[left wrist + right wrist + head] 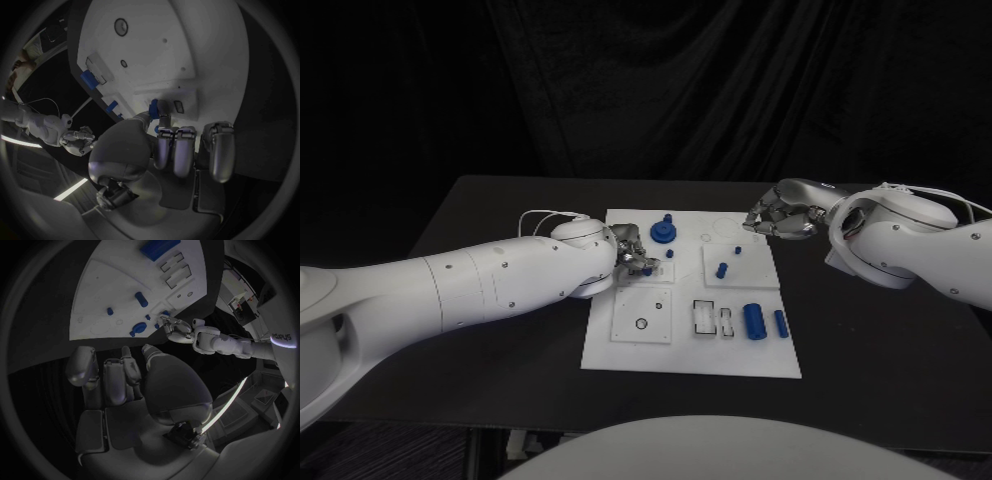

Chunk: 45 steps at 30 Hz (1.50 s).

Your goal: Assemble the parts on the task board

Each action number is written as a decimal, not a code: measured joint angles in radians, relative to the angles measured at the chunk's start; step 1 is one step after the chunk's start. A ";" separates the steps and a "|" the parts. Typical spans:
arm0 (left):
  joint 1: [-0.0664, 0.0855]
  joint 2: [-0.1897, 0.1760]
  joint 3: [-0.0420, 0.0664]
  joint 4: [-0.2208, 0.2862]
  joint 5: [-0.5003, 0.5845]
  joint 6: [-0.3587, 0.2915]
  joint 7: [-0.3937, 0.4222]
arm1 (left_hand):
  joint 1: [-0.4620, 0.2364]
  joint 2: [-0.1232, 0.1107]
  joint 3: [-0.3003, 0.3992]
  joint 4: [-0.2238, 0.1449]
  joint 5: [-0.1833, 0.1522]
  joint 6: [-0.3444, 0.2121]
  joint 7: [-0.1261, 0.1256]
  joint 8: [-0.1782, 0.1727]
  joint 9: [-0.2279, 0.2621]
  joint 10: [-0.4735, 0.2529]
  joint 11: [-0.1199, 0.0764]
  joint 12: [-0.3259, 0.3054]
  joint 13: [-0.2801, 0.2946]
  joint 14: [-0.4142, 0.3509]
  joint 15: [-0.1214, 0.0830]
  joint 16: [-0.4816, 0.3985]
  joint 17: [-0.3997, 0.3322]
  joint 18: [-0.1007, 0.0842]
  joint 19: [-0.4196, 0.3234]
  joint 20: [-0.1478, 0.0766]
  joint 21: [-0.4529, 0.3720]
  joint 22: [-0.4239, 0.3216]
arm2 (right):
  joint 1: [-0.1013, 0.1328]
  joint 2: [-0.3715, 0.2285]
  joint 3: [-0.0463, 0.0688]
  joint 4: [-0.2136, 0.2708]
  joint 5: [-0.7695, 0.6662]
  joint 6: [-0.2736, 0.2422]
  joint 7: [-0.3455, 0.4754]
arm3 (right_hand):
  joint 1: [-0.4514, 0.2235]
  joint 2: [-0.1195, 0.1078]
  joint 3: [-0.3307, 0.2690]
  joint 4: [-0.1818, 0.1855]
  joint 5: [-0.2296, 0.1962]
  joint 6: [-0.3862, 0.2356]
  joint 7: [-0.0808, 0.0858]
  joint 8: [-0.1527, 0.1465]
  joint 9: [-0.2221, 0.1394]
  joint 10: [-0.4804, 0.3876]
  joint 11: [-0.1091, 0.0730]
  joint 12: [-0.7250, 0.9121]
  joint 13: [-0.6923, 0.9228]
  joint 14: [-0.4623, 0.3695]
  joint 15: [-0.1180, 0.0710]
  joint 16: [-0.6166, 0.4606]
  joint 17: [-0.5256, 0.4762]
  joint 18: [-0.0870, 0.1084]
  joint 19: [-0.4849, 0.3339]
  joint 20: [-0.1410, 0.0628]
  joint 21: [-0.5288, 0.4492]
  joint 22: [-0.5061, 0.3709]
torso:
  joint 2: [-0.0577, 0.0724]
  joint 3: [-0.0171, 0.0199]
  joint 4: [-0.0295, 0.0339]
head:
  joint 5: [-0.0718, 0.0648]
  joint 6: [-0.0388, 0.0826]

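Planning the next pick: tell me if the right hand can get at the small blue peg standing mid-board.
Probably yes: the right hand hovers empty by the board's far right corner, with bare white task board between it and the small blue peg.

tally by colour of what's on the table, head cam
Blue parts: 7, e.g. the round-based peg and the cylinder
White task board: 1
Silver hands: 2, left hand and right hand
Total: 10
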 measured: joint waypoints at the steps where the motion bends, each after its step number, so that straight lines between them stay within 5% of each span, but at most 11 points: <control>1: 0.000 -0.001 0.000 0.001 0.000 -0.002 0.000 | 0.003 0.003 0.000 0.000 0.000 0.000 0.000 0.000 0.000 0.000 0.000 0.000 0.000 0.000 0.000 0.000 0.000 0.000 0.000 0.000 0.000 0.000 | 0.000 0.000 0.000 0.000 0.000 0.000 0.000 | 0.000 0.000 0.000 0.000 0.000 0.000 0.000 0.000 0.000 0.000 0.000 0.000 0.000 0.000 0.000 0.000 0.000 0.000 0.000 0.000 0.000 0.000 | 0.000 0.0000 0.0000 | 0.000 0.000; 45: -0.021 -0.012 -0.001 0.022 0.000 -0.132 0.003 | 0.021 0.005 0.011 0.000 0.021 0.000 0.000 0.000 0.003 -0.003 -0.003 0.000 0.000 0.000 0.000 0.000 0.000 0.000 -0.004 -0.004 -0.004 0.000 | -0.002 0.003 0.000 -0.011 0.000 -0.009 0.000 | 0.000 0.000 0.000 0.000 0.000 0.004 -0.004 0.000 -0.001 0.000 0.000 0.000 0.000 0.000 0.000 0.000 0.000 0.000 0.000 0.000 0.000 -0.001 | -0.001 0.0013 -0.0001 | 0.002 0.000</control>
